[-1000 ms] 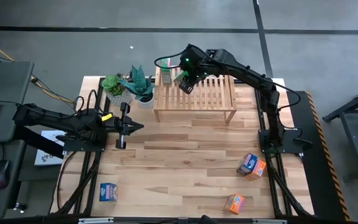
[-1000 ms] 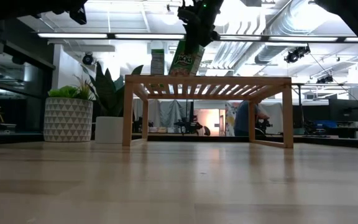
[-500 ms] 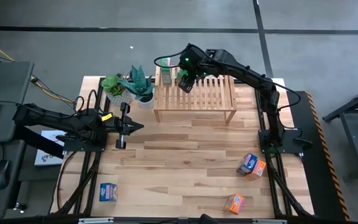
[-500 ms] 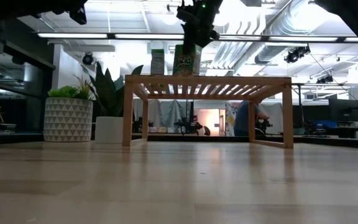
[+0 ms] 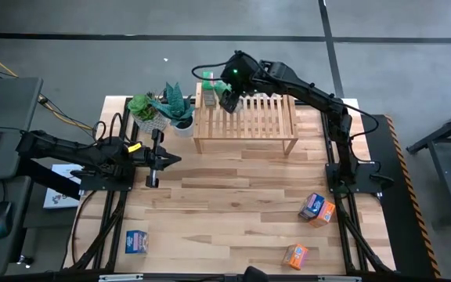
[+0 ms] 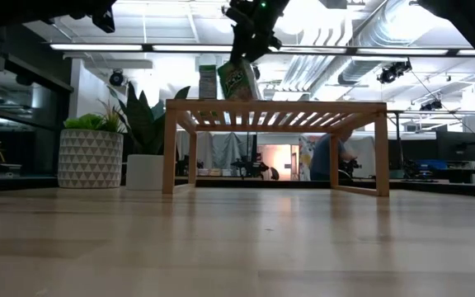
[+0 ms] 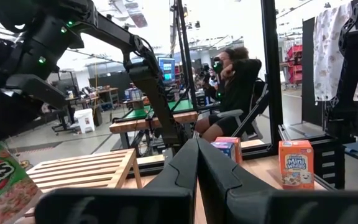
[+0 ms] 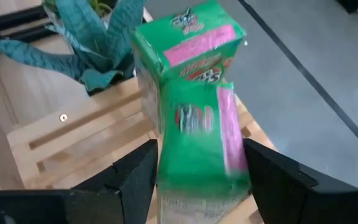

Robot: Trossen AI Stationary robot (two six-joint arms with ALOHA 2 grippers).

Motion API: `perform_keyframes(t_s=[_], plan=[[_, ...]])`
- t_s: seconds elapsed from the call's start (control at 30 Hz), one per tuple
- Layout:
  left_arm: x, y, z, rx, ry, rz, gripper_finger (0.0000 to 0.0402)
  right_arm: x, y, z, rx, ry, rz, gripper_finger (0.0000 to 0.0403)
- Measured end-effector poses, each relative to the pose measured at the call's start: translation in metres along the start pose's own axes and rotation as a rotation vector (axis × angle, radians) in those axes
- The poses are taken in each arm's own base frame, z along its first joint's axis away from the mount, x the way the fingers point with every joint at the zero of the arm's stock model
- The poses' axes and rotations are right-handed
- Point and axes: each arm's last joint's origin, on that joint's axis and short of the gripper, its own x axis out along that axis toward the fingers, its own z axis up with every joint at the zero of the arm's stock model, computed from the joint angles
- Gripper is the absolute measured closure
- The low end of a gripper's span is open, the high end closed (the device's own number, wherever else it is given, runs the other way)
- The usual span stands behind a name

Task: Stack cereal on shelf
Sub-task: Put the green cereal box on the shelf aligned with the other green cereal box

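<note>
On the left of the counter (image 5: 233, 204) we see the left gripper (image 5: 151, 159) waiting with its fingers closed on nothing, a blue cereal box (image 5: 136, 242) lying near the front edge below it. Further right stand two potted plants (image 5: 163, 110) beside the shelf (image 5: 245, 121). On the shelf's far left corner one green cereal box (image 5: 207, 92) stands upright, and just beside it the right gripper (image 5: 229, 94) has let go of a second green cereal box (image 6: 237, 81), tilted on the slats. At the right front lie a blue and orange pair (image 5: 317, 208) and another orange box (image 5: 295, 255).
</note>
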Motion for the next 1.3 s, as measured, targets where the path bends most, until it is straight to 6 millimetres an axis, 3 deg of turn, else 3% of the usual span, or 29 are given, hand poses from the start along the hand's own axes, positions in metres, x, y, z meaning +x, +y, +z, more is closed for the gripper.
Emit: perform_keyframes(t_s=[0.43,0.8,0.97,1.13,1.3], plan=[[0.0,0.0,-0.001,0.0,0.006,-0.001,0.0402,-0.004,-0.001,0.001,-0.054,-0.009,-0.004,0.0178],[0.0,0.0,-0.001,0.001,0.014,-0.003,0.0402,-0.04,-0.007,0.008,-0.06,-0.095,0.002,0.0178],[0.0,0.0,-0.002,0.001,0.022,-0.004,0.0402,-0.056,-0.006,0.002,-0.074,-0.058,0.004,0.0186],[0.0,-0.001,-0.003,-0.001,0.03,-0.005,0.0401,-0.059,0.001,-0.016,-0.116,0.114,-0.003,0.0243],[0.0,-0.001,-0.003,-0.017,0.035,-0.006,0.0401,-0.048,0.019,-0.038,-0.171,0.28,0.001,0.0365]])
